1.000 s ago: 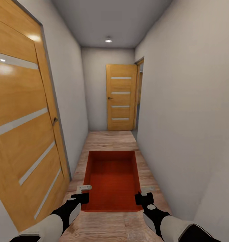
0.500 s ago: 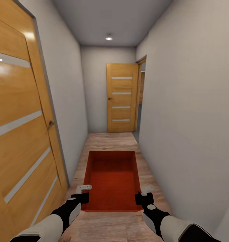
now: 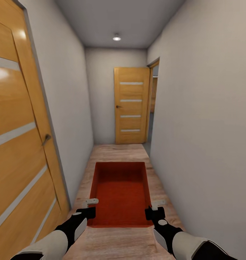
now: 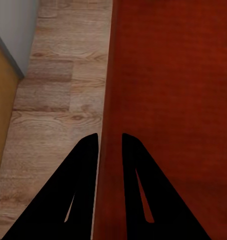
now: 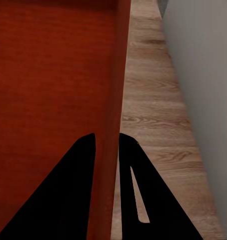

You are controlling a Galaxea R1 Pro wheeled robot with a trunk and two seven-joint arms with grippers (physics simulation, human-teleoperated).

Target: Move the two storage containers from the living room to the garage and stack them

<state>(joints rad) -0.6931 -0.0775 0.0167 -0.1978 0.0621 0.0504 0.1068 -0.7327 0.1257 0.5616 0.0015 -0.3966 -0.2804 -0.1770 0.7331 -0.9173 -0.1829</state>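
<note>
End effectors (image 4: 110,142) (image 5: 107,142) astride container (image 3: 120,191) walls — hallway door (image 3: 132,105) beyond

Left gripper (image 4: 110,150) fingers (image 4: 86,165) straddle orange-red container (image 4: 168,100) wall — wood plank floor (image 4: 63,100) beside.

No writing, label, brand, number or sign that we can read, neither on the open-topped orange-red rectangular plastic bin (image 3: 120,191), nor on the honey-coloured wooden doors (image 3: 131,105)
</note>
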